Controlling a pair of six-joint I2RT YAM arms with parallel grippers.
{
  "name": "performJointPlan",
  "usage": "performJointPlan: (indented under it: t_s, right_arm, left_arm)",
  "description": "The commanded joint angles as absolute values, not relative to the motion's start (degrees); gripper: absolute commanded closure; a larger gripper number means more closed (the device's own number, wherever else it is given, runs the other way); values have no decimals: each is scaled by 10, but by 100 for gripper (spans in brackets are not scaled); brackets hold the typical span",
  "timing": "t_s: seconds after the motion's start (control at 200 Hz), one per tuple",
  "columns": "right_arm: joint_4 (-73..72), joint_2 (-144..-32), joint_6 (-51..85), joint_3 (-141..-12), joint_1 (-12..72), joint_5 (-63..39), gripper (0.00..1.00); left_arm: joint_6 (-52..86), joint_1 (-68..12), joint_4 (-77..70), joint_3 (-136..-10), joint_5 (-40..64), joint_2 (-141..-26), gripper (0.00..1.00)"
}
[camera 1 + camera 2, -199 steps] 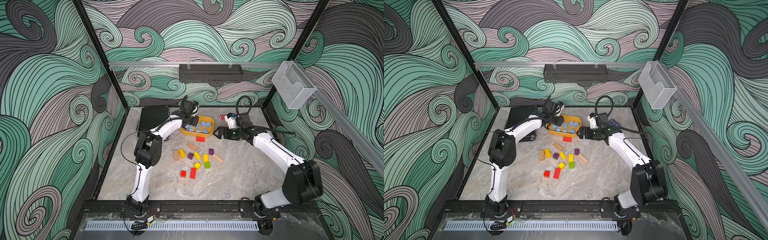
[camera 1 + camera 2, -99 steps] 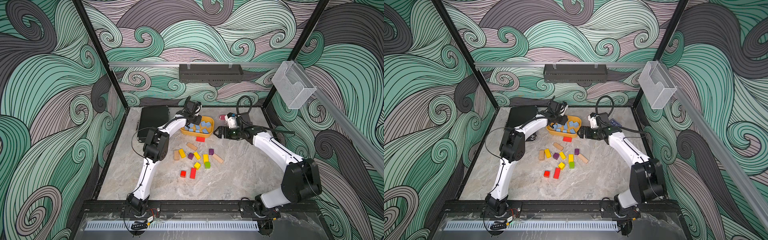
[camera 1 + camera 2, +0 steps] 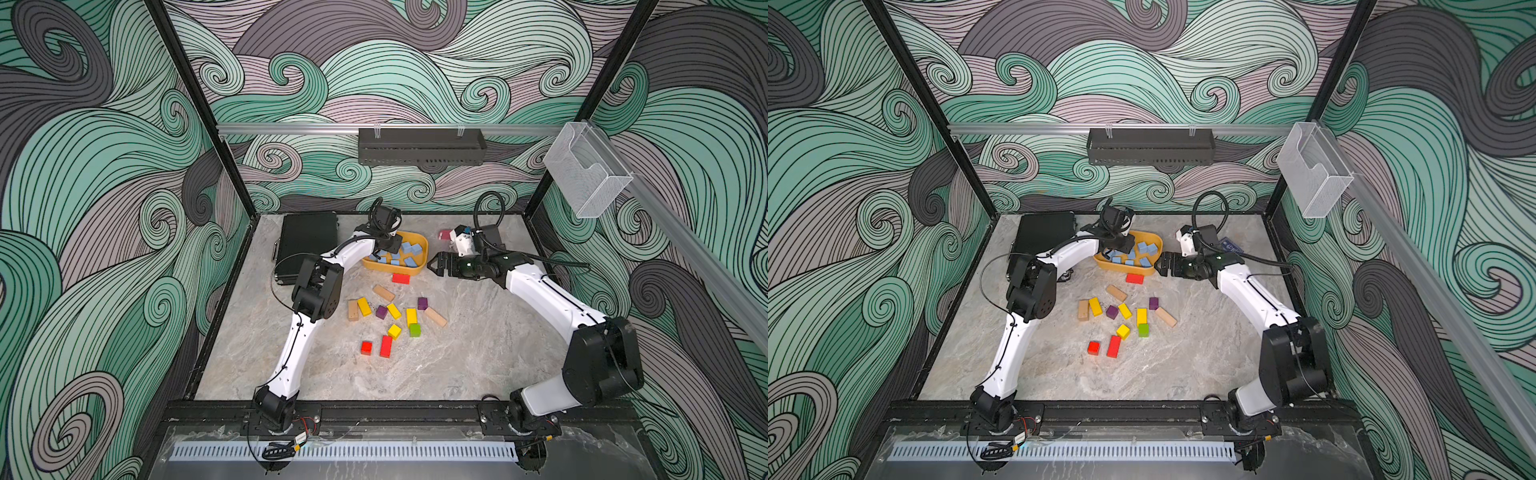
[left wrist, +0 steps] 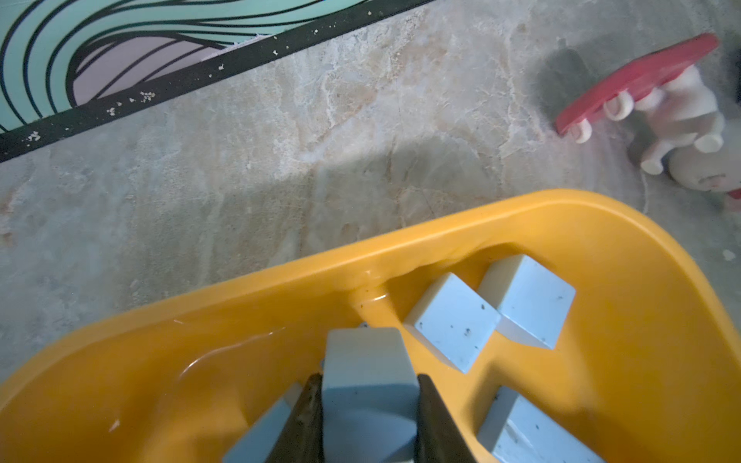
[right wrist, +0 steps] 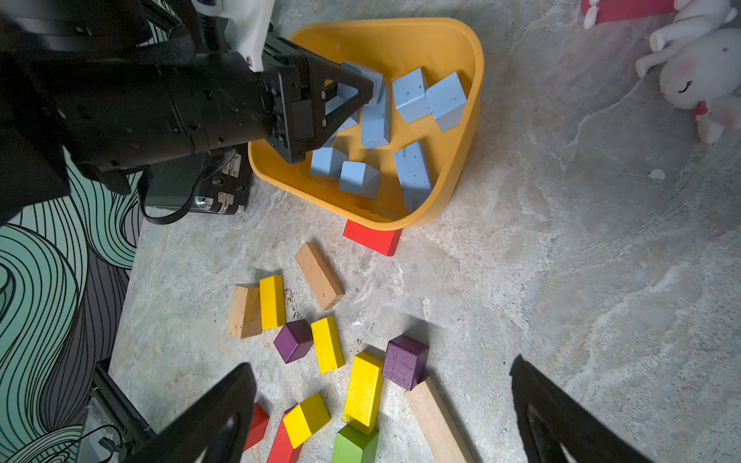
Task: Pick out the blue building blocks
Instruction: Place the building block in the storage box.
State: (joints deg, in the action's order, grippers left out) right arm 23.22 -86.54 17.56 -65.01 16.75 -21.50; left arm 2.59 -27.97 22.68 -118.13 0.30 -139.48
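The left gripper [image 4: 369, 383] is clamped on a sky-blue block [image 4: 367, 356] over the yellow tray [image 4: 280, 288], where the other blue blocks [image 5: 413, 172] lie; it should release over bare tray floor, clear of the rim; the right gripper [image 5: 381, 368] hangs wide open.

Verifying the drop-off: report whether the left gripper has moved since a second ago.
Yes. The left gripper, shut on a blue block, has shifted farther over the yellow tray, away from the black case.

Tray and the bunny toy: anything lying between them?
Nothing. Only bare tabletop lies between the tray and the bunny toy, clearest in the right wrist view. The left wrist view shows the same.
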Motion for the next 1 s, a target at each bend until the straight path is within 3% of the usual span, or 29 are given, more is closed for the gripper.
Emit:
performJointPlan:
  t_s: [0.0, 0.58, 0.781, 0.996]
  right_arm:
    - [225, -860, 174, -651, 164, -224, 1]
    - [223, -878, 176, -653, 164, -230, 1]
    - [223, -881, 176, -653, 165, -234, 1]
    - [222, -882, 175, -653, 164, -234, 1]
  left_arm:
    - [35, -276, 229, -1207, -16, -1406, 93]
    - [33, -273, 212, -1215, -86, -1425, 84]
    - [22, -273, 219, -1214, -88, -1422, 68]
    - [26, -273, 222, -1208, -79, -1420, 45]
